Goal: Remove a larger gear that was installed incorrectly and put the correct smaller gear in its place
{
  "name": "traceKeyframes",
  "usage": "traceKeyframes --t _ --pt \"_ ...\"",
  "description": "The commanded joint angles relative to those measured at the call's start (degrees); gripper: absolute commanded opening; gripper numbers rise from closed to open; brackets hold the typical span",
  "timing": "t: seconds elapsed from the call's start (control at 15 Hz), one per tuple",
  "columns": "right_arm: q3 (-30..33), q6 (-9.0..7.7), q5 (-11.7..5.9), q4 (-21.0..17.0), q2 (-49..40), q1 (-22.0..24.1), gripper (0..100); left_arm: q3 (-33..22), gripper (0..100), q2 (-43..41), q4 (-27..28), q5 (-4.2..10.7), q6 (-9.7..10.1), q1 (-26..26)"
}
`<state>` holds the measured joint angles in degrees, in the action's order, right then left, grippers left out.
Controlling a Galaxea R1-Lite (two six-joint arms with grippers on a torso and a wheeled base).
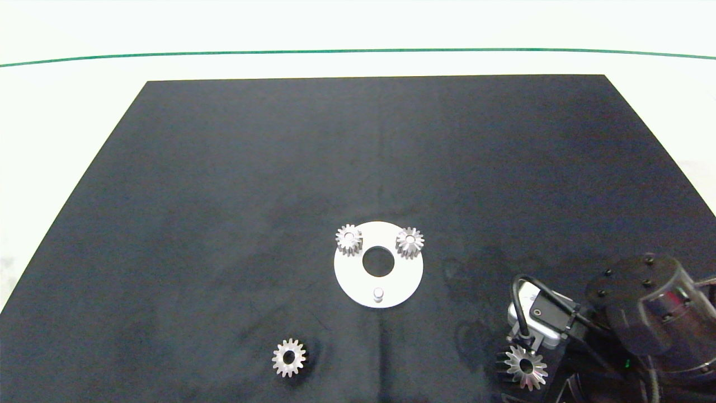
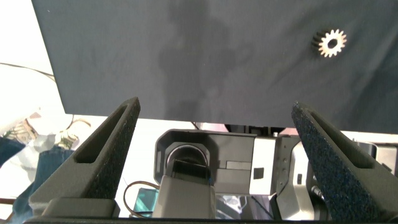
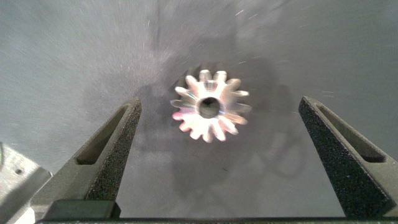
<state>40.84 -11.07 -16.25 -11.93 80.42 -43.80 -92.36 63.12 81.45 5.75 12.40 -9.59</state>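
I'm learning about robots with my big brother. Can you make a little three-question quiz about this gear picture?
1. How many gears sit on the round white plate?
2. True or false: the plate's near peg has a gear on it.
3. Which gear lies under the right gripper? A) the larger gear B) the smaller gear

Key:
1. Two small gears, one at and one at.
2. False; the peg is bare.
3. A. The open fingers stand either side of it, not touching. The smaller gear lies alone on the black mat.
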Motion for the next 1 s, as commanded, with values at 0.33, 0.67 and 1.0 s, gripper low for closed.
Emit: traceKeyframes --t 0.33,0.67,1.0 --pt "15.24 4.48 -0.27 -16.1 -6.77 14.27 100 8.07 100 4.55 -7.88 -0.22 4.04 -9.13" --pt "28.6 11.16 0.87 -30.78 -4.84 19.89 100 12.81 100 10.44 -13.24 1.63 13.44 -22.66" --pt "30.53 13.97 2.28 -30.96 -2.11 20.42 100 20.37 100 15.01 -24.93 6.81 19.86 -29.43"
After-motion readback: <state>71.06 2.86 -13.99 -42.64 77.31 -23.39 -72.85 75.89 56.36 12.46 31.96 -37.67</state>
